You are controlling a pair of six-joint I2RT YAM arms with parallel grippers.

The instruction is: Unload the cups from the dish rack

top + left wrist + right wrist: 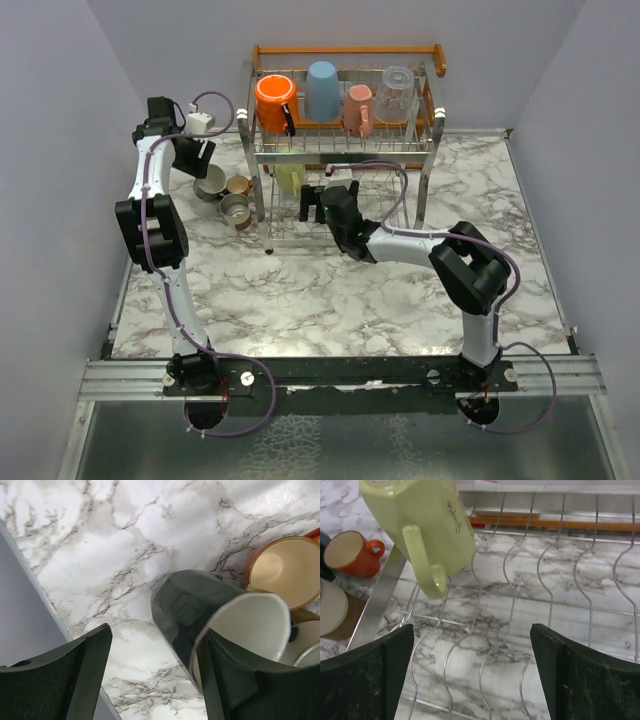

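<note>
1. Table (330,300): marble-patterned top; both arms are bolted at its 6 o'clock edge.
2. Rack (345,48): two-tier wire, with wooden rails; it is stood at 12 o'clock on the table.
3. Upper tier, listed from 9 to 3 o'clock: orange mug (273,100), blue cup (321,90), pink mug (357,110), glass (396,93).
4. Lower tier: yellow mug (420,520), kept at the 9 o'clock end, mouth down, handle towards the wires.
5. Right claw (470,675): it is reached into the lower tier from 6 o'clock. The jaws are spread wide and nothing is gripped. The yellow mug is seen at 11 o'clock from it, outside the jaws.
6. Left claw (152,680): it is held over the table at 9 o'clock of the rack. The jaws are parted. The black mug (185,610) is seen between them, hard by the right finger and clear of the left; contact cannot be told.
7. Off the rack, grouped on the table at its 9 o'clock side: the black mug, red cup (285,570), tan cup (236,210).
</note>
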